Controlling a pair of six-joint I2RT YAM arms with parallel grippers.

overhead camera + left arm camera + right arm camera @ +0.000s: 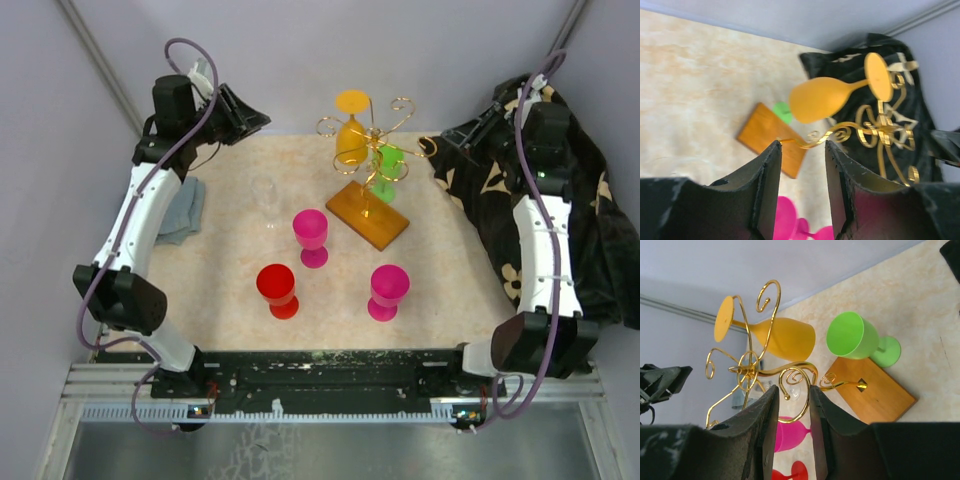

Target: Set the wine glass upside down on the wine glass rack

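Clear wine glass (267,200): upright on surface (440,320), stem vertical, left of rack (372,170), nearer left pincer (252,118); it and right pincer (440,150) both part-open, empty.

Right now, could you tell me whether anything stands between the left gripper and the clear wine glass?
Nothing visible does: only bare tabletop lies between the open left gripper and the clear wine glass. The nearest pink wine glass stands off to its right, clear of that line.
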